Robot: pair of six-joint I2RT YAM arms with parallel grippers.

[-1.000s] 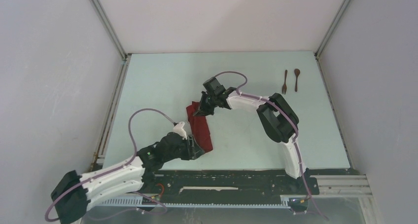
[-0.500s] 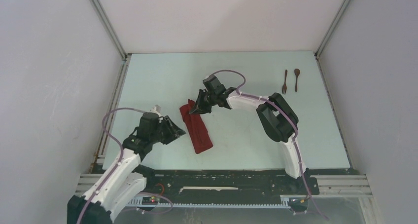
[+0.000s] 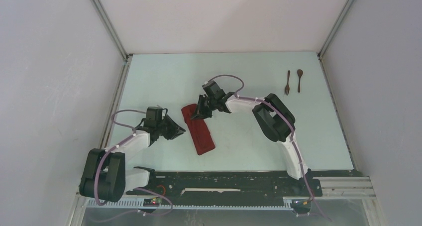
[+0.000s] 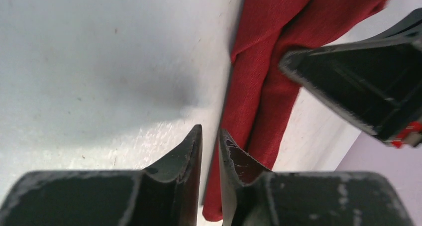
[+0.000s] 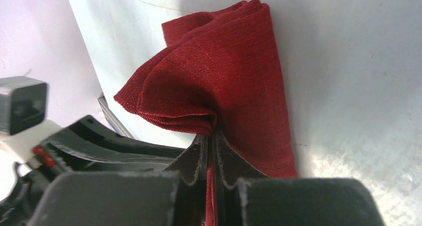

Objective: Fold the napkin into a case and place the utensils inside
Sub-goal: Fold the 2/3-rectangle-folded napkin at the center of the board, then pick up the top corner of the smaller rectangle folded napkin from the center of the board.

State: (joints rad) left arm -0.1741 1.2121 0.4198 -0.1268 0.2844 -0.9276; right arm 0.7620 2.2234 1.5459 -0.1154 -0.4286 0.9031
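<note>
Pale tabletop [image 3: 249, 141]: folded napkin [image 3: 200, 134], far end pinched by right hand [image 3: 197, 113]; left hand [image 3: 181, 131] at its 9 o'clock, barely parted, empty; fork [image 3: 287, 83], spoon [image 3: 299, 80] at 1 o'clock.

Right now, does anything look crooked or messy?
Yes: the napkin lies slanted, and its far end is bunched where the right arm's jaws pinch it. The fork and spoon lie tidy, side by side.

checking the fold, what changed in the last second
The left gripper came off the near end of the napkin and swung left, now beside it. The right gripper kept its pinch on the far end, shifting slightly left. The fork and spoon stayed put.
</note>
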